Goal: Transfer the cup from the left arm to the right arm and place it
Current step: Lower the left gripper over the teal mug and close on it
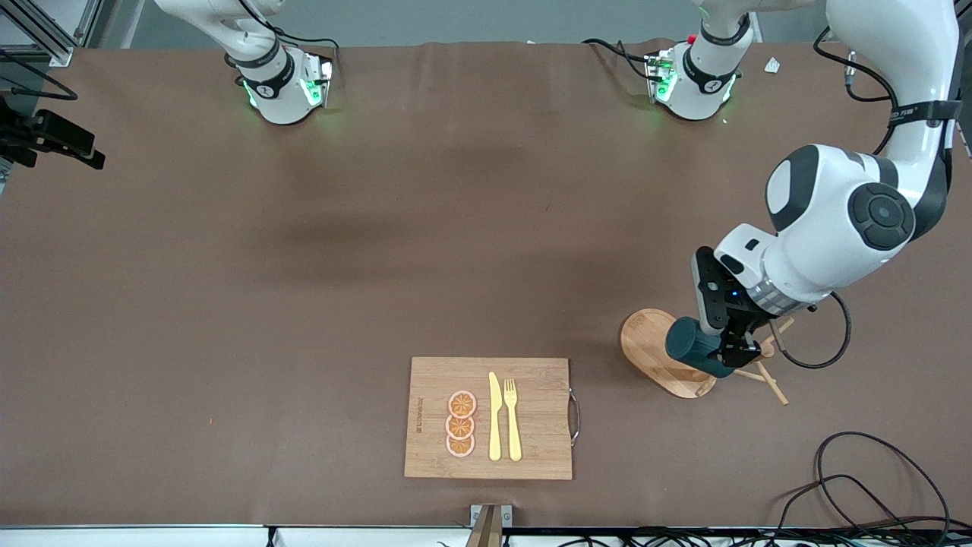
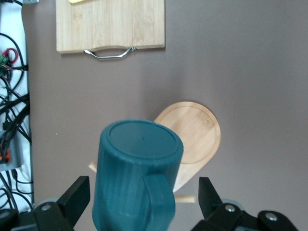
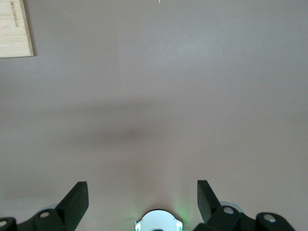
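The dark teal-green cup (image 1: 691,346) hangs tilted on a peg of the wooden stand (image 1: 644,338), its flat bottom turned toward the right arm's end of the table. My left gripper (image 1: 733,346) is at the cup with its fingers open on either side of it. In the left wrist view the cup (image 2: 137,173) fills the space between the fingers (image 2: 77,195) with a gap on each side, handle toward the camera, over the stand's oval base (image 2: 197,130). My right gripper (image 3: 143,187) is open and empty over bare table and is at the left edge of the front view.
A bamboo cutting board (image 1: 539,418) lies near the table's front edge with a yellow knife (image 1: 494,418), a yellow fork (image 1: 513,418) and three orange slices (image 1: 461,424). Black cables (image 1: 873,486) lie at the left arm's end.
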Available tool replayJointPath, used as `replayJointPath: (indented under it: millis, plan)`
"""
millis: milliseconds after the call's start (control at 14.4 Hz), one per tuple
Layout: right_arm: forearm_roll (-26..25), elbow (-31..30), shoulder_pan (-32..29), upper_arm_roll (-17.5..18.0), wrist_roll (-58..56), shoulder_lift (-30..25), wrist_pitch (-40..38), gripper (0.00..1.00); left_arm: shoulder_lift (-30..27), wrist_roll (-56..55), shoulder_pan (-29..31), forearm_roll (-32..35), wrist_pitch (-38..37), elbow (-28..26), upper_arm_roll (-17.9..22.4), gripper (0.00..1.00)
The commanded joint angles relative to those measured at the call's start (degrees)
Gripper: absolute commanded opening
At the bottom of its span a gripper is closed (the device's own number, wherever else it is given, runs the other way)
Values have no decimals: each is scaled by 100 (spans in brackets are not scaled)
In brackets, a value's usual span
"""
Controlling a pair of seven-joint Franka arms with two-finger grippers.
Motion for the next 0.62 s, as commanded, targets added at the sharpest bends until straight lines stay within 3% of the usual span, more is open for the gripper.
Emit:
replayJointPath:
  millis: [0, 555]
  plan:
    - [45, -60, 8, -14, -23, -71, 4, 100, -65, 204, 23, -186, 350, -276, -17, 99]
    - [45, -60, 8, -14, -23, -71, -4, 100, 172, 652, 32, -450, 737, -303, -17, 100]
